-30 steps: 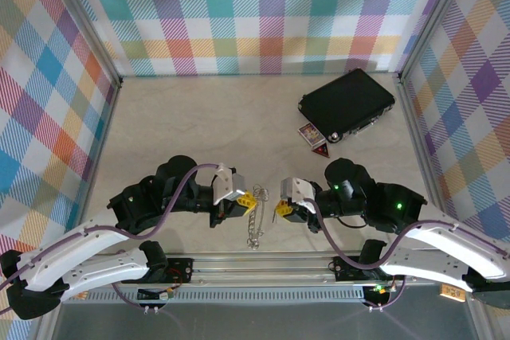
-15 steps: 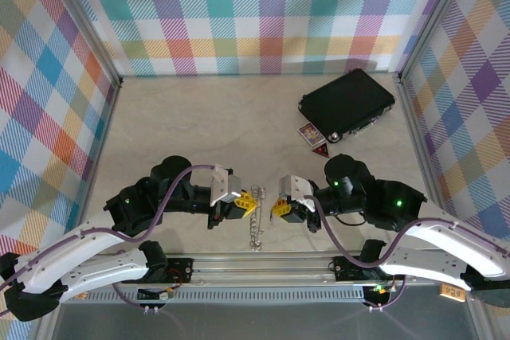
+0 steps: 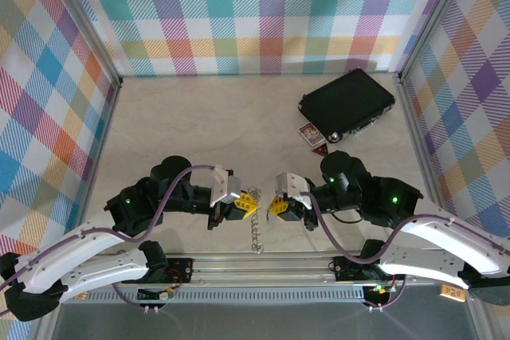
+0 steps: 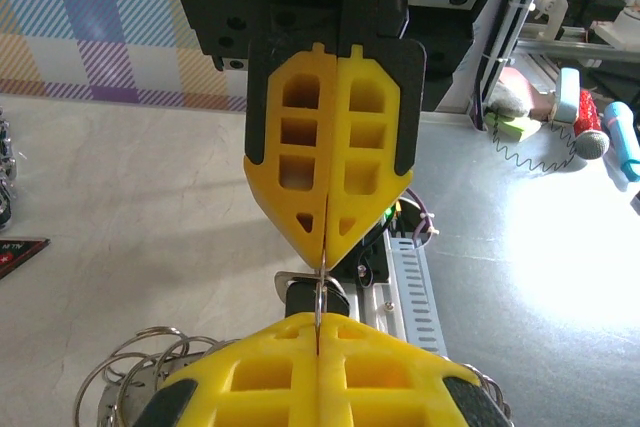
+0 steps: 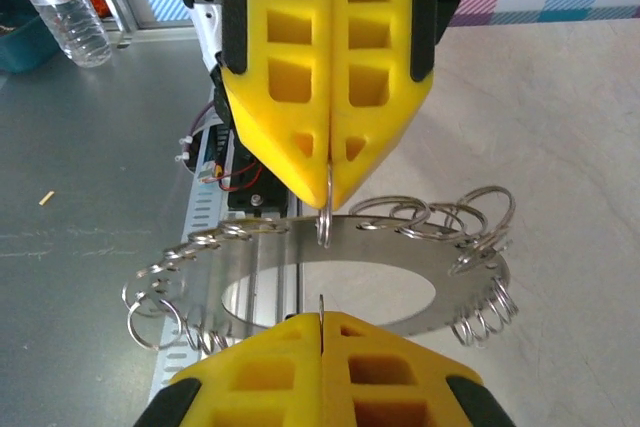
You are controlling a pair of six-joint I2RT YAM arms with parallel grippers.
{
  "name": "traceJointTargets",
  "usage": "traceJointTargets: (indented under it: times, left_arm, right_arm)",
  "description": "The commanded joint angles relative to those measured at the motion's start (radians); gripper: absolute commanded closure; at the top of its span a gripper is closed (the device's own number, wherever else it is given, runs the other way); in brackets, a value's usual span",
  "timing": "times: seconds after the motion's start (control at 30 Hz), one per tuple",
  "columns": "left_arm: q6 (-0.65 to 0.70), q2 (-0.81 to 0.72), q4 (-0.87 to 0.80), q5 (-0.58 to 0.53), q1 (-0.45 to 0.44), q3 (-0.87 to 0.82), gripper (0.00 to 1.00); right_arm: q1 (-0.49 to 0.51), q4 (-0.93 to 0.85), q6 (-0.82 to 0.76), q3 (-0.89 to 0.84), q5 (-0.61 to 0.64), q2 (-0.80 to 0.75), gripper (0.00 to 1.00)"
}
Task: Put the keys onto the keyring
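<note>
The keyring (image 5: 400, 244) is a flat silver disc with a round hole and several split rings along its rim. In the top view it hangs as a thin strand (image 3: 255, 232) between the two grippers. My left gripper (image 3: 248, 204) is shut on one thin ring (image 4: 318, 292) of it, seen edge-on. My right gripper (image 3: 274, 208) faces it tip to tip, shut on a thin metal sliver (image 5: 321, 303). A small black block with a silver tab, apparently the key (image 4: 312, 299), hangs just under the right fingertips (image 4: 345, 232).
A black rectangular case (image 3: 347, 104) lies at the back right, with a small red card (image 3: 312, 136) in front of it. The aluminium rail (image 3: 263, 264) runs along the table's near edge just below the grippers. Checked walls enclose the table.
The two grippers have drawn closer together. The right one slid left towards the left one. The hanging keyring moved little.
</note>
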Motion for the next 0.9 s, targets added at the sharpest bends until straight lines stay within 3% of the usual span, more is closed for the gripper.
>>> traceJointTargets:
  times: [0.0,0.87]
  left_arm:
    - [-0.002,-0.006,0.051,0.021,0.006,-0.009,1.0]
    - [-0.028,-0.008,0.124,-0.039,0.006,-0.042,1.0]
  right_arm:
    - [-0.007,0.038,0.014,0.032,-0.043,0.008,1.0]
    - [-0.007,0.073,0.031,0.016,0.081,0.012,1.0]
